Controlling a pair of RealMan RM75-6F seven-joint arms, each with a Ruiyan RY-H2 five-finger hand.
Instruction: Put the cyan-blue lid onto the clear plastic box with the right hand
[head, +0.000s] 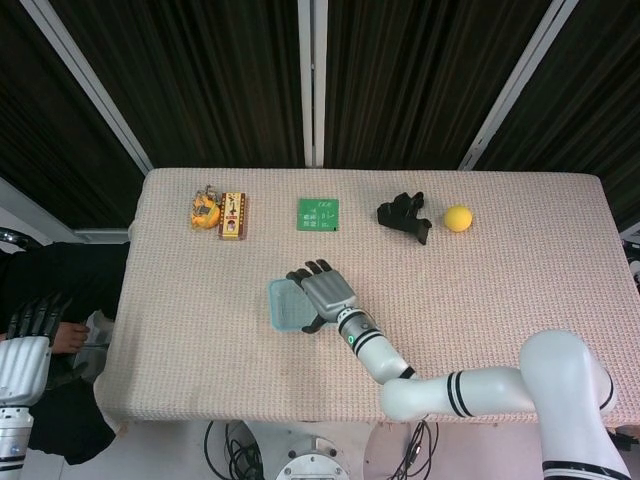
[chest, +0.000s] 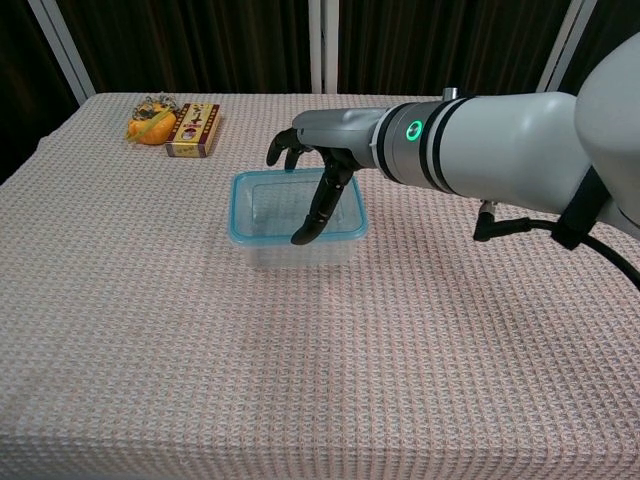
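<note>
Dark fingers (chest: 318, 205) of the right hand (chest: 322, 150) are spreading over and pressing down on the cyan-blue rectangular lid (chest: 243, 214) – it is sitting on the clear plastic box (chest: 290, 250), mid-bench (chest: 300, 400). The left hand (head: 30, 320) is hanging off the bench's edge – fingers apart, holding nothing.

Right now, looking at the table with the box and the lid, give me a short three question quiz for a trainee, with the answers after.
1. True or false: the cyan-blue lid sits on the clear plastic box.
2. Which lies nearest the black glove in the head view? A the yellow ball, B the green card, C the orange toy.
3. Fill in: the right hand reaches over the lid's ___ edge, fingers draped down onto it.

Key
1. True.
2. A, the yellow ball.
3. Right.
</note>
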